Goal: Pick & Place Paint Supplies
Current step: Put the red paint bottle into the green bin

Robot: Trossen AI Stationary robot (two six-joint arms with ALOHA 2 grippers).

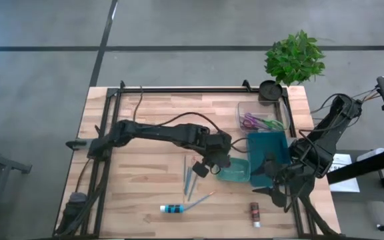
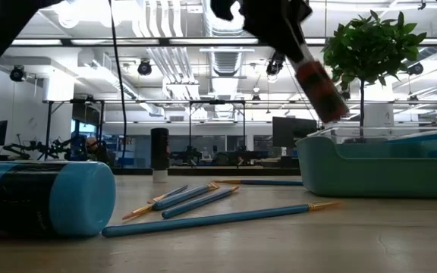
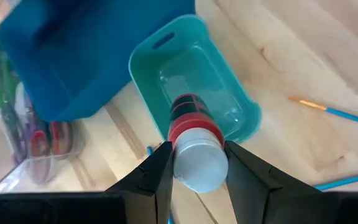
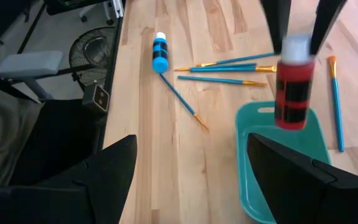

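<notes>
Red paint tube (image 4: 293,84) hangs above teal tray (image 4: 253,186); blue tube (image 4: 160,53) and brushes (image 4: 229,68) lie on wood.

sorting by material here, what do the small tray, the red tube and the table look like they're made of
Small tray: likely moulded plastic, teal, glossy, with a slot handle. Red tube, held in the left gripper: probably plastic, smooth, white cap, black bands. Table: wood, pale jointed strips with visible grain.
</notes>
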